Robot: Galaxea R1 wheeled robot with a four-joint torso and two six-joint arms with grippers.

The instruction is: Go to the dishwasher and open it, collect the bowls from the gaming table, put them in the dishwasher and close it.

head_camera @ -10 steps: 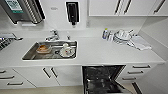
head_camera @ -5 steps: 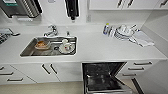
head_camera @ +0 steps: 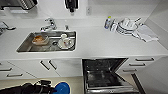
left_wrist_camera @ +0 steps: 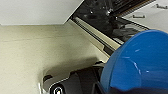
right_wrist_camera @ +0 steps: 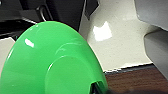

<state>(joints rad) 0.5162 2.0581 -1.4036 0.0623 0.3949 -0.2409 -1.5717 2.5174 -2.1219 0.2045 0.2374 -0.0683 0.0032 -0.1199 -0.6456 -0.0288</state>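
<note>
The dishwasher (head_camera: 105, 72) stands open under the white counter, its dark inside and racks showing and its door folded down toward me. At the lower left of the head view my left gripper (head_camera: 53, 88) is shut on the small blue bowl (head_camera: 61, 88), left of the open door. The blue bowl (left_wrist_camera: 140, 62) looms large in the left wrist view, with the dishwasher (left_wrist_camera: 107, 15) beyond it. My right gripper (right_wrist_camera: 96, 88) is shut on the light green bowl (right_wrist_camera: 50, 62), held over pale floor. The gaming table is out of view.
A steel sink (head_camera: 26, 48) holds a brownish-orange bowl (head_camera: 39, 39) and white dishes (head_camera: 65, 42), with a tap (head_camera: 50, 23) behind it. Stacked dishes (head_camera: 126, 25), a bottle (head_camera: 108, 22) and a cloth (head_camera: 146, 33) sit on the counter's right. White drawers (head_camera: 143, 62) flank the dishwasher.
The whole head picture has shifted a little, so the camera has moved. More of the open dishwasher shows, and the blue bowl now shows at the lower edge.
</note>
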